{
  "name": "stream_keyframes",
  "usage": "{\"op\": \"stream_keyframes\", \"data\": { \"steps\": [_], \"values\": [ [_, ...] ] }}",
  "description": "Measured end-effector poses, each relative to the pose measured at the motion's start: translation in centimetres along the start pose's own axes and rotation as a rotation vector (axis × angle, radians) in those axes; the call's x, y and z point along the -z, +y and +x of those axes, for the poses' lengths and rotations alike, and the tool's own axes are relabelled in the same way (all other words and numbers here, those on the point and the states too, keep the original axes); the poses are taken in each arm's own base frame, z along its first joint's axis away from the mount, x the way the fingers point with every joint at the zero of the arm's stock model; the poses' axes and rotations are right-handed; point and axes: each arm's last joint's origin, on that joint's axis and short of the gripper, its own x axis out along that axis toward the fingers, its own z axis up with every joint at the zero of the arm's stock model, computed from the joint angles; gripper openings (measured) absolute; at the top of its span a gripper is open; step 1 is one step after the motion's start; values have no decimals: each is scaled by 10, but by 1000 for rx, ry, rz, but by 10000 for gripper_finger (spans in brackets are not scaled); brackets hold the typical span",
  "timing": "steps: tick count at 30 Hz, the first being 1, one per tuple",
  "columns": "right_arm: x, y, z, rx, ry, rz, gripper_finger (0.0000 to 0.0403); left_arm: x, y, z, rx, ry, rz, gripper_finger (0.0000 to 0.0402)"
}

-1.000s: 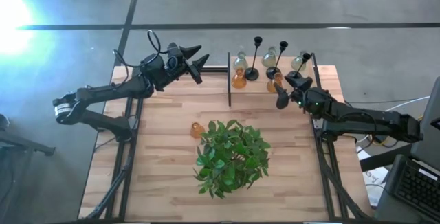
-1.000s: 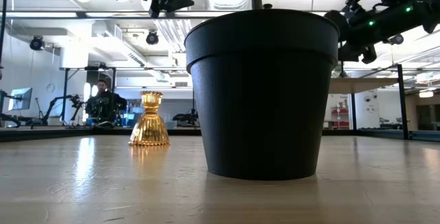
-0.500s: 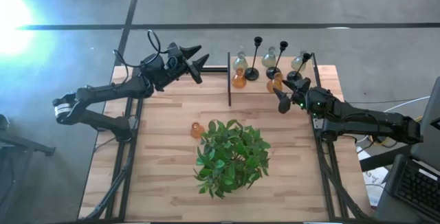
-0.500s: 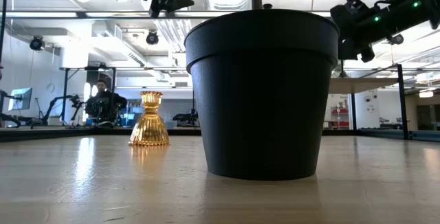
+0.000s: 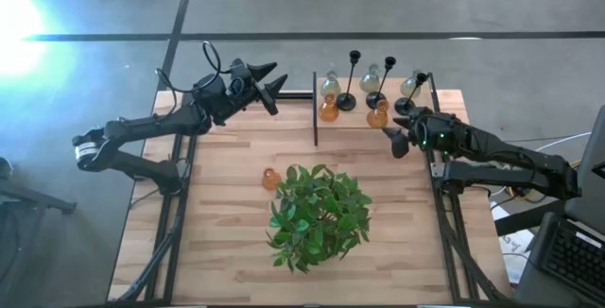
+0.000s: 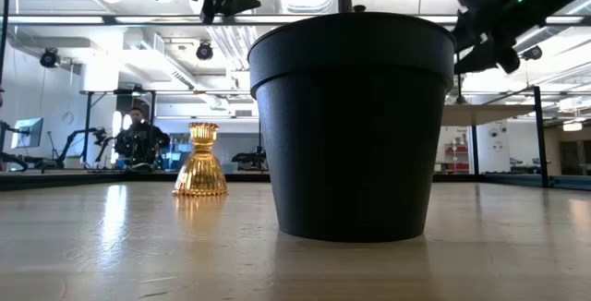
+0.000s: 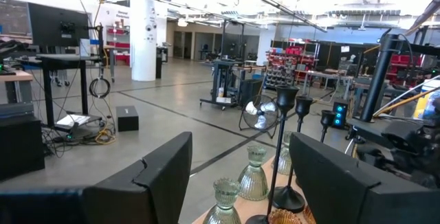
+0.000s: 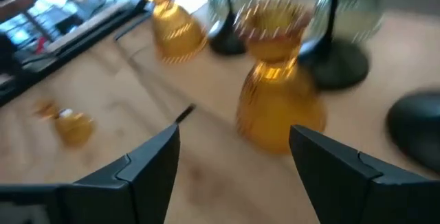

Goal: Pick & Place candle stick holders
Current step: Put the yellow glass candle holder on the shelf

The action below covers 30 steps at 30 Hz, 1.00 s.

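From left: your left gripper (image 5: 269, 79) waits open above the table's (image 5: 227, 251) far-left corner. One amber holder (image 5: 270, 178) stands alone beside the plant (image 5: 319, 215); the others cluster on the raised shelf. Your right gripper (image 5: 402, 134), open, faces an amber holder (image 8: 277, 102): probably fragile, slippery glass, so grasp its narrow neck.

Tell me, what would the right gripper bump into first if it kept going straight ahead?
Probably the amber holder right in front of the open right gripper, with black holder bases behind it.
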Motion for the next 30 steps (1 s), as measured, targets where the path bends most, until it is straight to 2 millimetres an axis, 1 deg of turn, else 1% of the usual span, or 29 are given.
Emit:
{"op": "stream_keyframes", "data": {
  "steps": [9, 12, 15, 18, 21, 23, 27, 30],
  "values": [
    [-14, 6, -27, -143, 245, 177, 250, -1, 0, -1, 8, -2, 7, 248],
    [-16, 8, -34, -185, 312, 259, 243, -3, 0, -2, 13, -6, 6, 248],
    [-16, 11, -40, -232, 391, 315, 236, -2, 1, -5, 12, 39, 12, 248],
    [-18, 15, -48, -266, 447, 355, 229, 1, 2, -13, 23, 131, 0, 248],
    [-25, 21, -58, -306, 463, 378, 224, 5, 3, -25, 68, 269, -32, 248],
    [-32, 24, -67, -317, 455, 383, 223, 10, 4, -36, 117, 394, -51, 248],
    [-52, 31, -83, -294, 406, 340, 223, 24, 5, -58, 214, 699, -74, 248],
    [-65, 38, -89, -263, 389, 283, 223, 34, 6, -73, 255, 954, -112, 248]
  ]
}}
